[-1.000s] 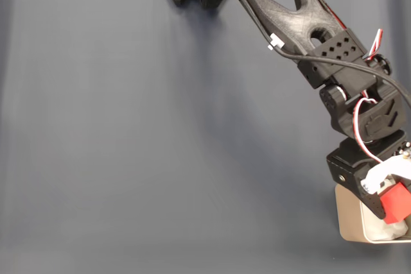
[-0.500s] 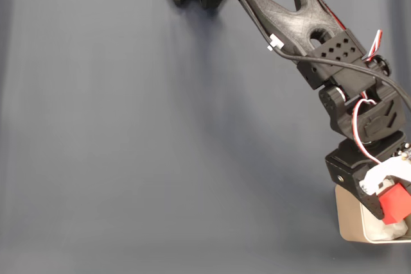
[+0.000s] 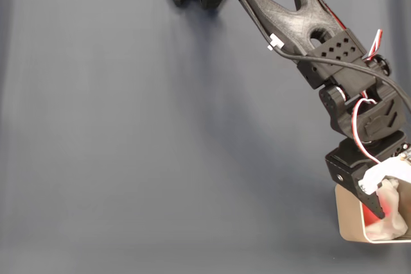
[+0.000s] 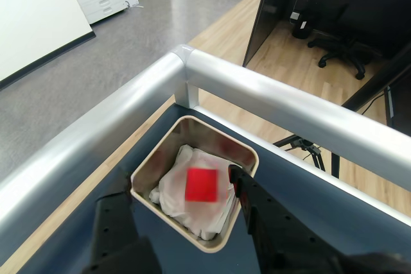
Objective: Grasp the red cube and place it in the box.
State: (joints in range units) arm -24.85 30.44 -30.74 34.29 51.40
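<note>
Red cube (image 4: 203,185) is what we start with, since it has just left our claw. A moment ago it sat pinched in the claw above the box, and now it is over the white wadding (image 4: 173,184) inside the box, a bit blurry, so it may be dropping or just landing.

Now, from big to small. We see the dark blue-grey table (image 3: 141,145) under everything. We see the silver rail (image 4: 276,104) along the table edge in the wrist view. Our black arm (image 3: 302,27) reaches down from the top to the bottom right of the fixed view. The beige box (image 4: 246,153) sits in the table's corner by the rail. Our claw (image 4: 176,216) hangs over the box with its fingers (image 4: 247,200) spread wide apart, one on each side, holding nothing.

We think the job is just about done; the cube only has to settle.

We can read no words, labels or brand names anywhere.
</note>
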